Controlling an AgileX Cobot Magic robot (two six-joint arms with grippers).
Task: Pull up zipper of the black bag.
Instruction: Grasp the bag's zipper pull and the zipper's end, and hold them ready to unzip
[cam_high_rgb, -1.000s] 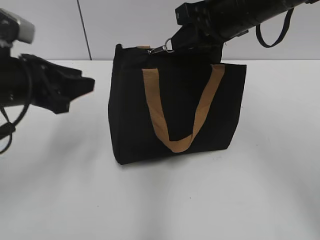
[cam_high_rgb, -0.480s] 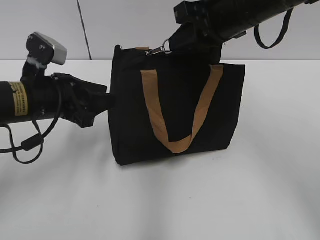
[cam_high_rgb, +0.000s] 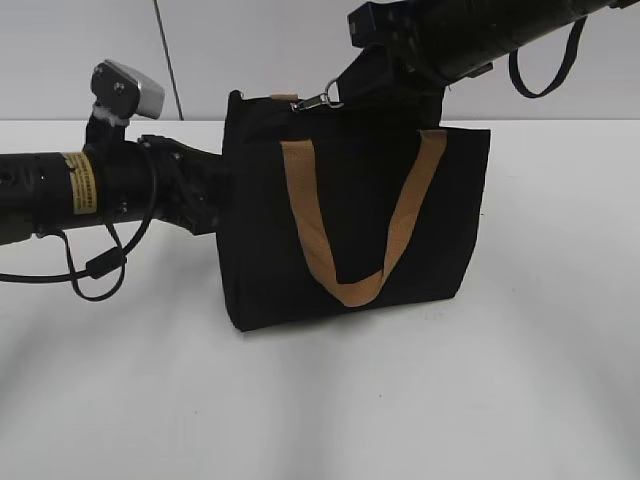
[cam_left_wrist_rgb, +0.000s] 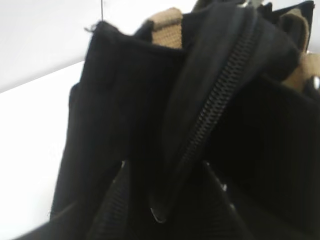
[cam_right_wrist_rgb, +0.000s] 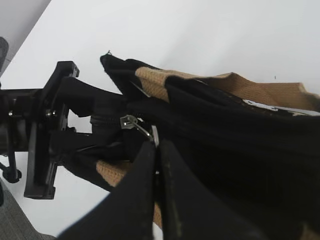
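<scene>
The black bag (cam_high_rgb: 270, 230) stands upright on the white table, one tan handle (cam_high_rgb: 350, 285) hanging down its front. Its zipper (cam_left_wrist_rgb: 220, 95) runs along the top edge. The silver pull (cam_high_rgb: 325, 98) sticks out at the top, left of the middle. My right gripper (cam_right_wrist_rgb: 156, 147) is shut on the pull (cam_right_wrist_rgb: 134, 123) from the upper right. My left gripper (cam_left_wrist_rgb: 162, 172) is at the bag's left end, fingers apart on either side of the zipper's end tab. In the exterior view its tips (cam_high_rgb: 215, 185) are lost against the black fabric.
The white table (cam_high_rgb: 320, 400) lies around the bag. A grey wall stands behind it. The left arm (cam_high_rgb: 90, 190) lies low across the left of the table with a cable loop hanging under it. The right arm (cam_high_rgb: 470, 30) crosses above the bag.
My left arm has moved right until its gripper reaches the bag's left end. The right gripper and the pull have stayed in place.
</scene>
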